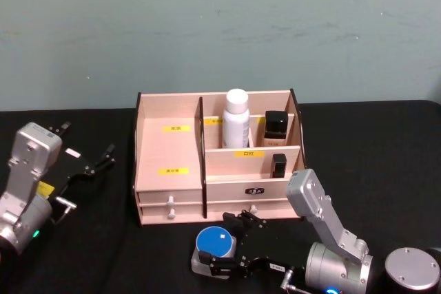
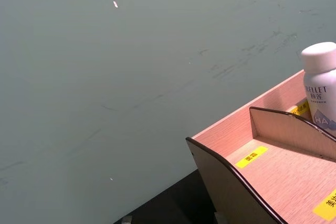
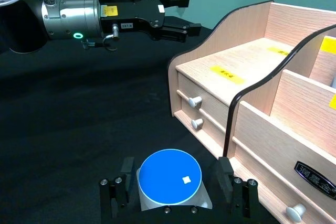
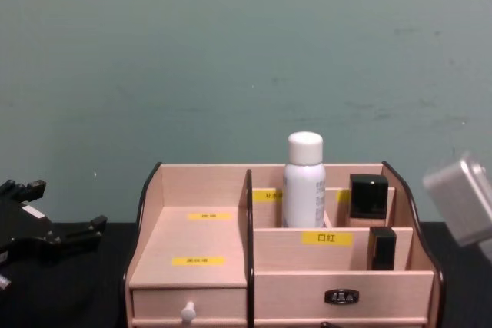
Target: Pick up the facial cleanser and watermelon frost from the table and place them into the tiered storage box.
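One jar (image 3: pixel 169 176), blue-lidded and probably the watermelon frost, stands on the table (image 1: pixel 103 253) just in front of the box (image 1: pixel 169 149). The right gripper (image 3: pixel 176 165) straddles it, jaws apart and neither finger touching. A white bottle (image 1: pixel 236 118), likely the cleanser, stands upright in a rear compartment. The left gripper (image 3: pixel 184 13) hangs to the box's left, jaws apart. Risks: closing may shove the jar or let its round wall slip. A careless lift could strike the drawer knobs (image 3: pixel 195 100).
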Robot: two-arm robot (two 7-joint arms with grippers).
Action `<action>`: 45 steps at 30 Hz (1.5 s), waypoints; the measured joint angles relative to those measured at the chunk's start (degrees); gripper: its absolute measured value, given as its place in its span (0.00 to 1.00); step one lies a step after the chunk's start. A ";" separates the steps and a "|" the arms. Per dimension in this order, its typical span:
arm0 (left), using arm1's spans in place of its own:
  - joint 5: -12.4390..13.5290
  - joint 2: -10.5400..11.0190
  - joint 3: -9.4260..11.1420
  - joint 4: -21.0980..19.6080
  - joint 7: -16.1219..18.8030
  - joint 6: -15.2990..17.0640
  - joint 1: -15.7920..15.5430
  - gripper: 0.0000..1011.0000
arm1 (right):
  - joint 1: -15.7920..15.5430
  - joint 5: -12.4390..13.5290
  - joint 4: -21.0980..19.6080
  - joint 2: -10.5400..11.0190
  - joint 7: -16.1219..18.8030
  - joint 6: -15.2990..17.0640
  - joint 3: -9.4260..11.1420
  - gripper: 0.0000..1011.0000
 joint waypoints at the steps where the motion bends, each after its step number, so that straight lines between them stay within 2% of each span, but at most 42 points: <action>1: 0.00 0.00 0.00 0.00 0.00 0.00 0.00 1.00 | 0.19 0.00 0.22 -0.10 0.08 0.02 -0.11 0.99; 18: 0.00 0.00 0.00 0.00 0.00 0.00 0.00 1.00 | 2.88 -0.55 3.72 -1.86 1.24 0.17 -1.99 0.99; 33: 0.00 0.00 0.00 0.00 0.00 0.00 0.00 1.00 | 3.25 -1.12 3.88 -2.01 1.13 0.95 -2.52 0.99; 38: 0.00 0.00 0.00 0.00 0.00 0.00 0.00 1.00 | 3.25 -1.12 3.85 -1.98 1.10 0.89 -2.47 0.89; 43: 0.00 0.00 0.00 0.00 0.00 0.00 0.00 1.00 | 3.23 -1.12 3.82 -1.97 1.10 0.84 -2.44 0.74; 45: 0.00 0.00 0.00 0.00 0.00 0.00 0.00 1.00 | 3.23 -1.12 3.82 -1.97 1.09 0.83 -2.44 0.73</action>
